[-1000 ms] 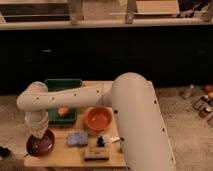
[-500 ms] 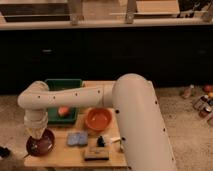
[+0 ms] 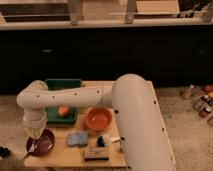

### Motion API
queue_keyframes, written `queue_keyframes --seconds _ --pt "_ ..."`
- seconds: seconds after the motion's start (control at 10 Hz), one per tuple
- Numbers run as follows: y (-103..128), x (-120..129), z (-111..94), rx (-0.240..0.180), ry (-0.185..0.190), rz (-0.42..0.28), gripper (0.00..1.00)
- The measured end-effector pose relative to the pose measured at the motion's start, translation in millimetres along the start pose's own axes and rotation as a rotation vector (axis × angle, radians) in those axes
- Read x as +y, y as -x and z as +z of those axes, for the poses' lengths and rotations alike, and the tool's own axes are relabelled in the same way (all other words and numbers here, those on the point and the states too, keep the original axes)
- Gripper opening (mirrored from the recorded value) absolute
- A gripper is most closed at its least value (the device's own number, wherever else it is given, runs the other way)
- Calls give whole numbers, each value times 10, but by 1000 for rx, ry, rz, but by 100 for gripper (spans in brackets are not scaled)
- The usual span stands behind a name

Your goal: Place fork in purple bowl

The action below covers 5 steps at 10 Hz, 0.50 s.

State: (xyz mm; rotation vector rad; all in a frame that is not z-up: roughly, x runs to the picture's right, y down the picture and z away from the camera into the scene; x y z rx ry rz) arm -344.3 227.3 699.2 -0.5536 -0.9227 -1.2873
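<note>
The purple bowl (image 3: 43, 143) sits at the front left corner of the wooden table (image 3: 107, 150). My gripper (image 3: 35, 136) hangs from the white arm directly over the bowl's left side. A slim greyish fork (image 3: 32, 147) slants down below the gripper to the bowl's left rim. I cannot tell whether the gripper still touches the fork.
An orange bowl (image 3: 98, 119) sits mid-table. A green tray (image 3: 62, 100) at the back left holds an orange-coloured fruit (image 3: 63, 111). A blue sponge (image 3: 77, 138), a brown block (image 3: 97, 154) and a black-headed brush (image 3: 103, 141) lie near the front edge. My arm's white body covers the table's right side.
The gripper has stayed over the purple bowl, shifting only slightly. The fork has shifted toward the bowl's left rim.
</note>
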Motion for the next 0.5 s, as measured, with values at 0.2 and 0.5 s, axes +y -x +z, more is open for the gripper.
queue_keyframes --seconds 0.2,0.5 --pt "-6 12 -5 1 0 -10 80" --pt "-9 19 -22 2 -3 -22 80"
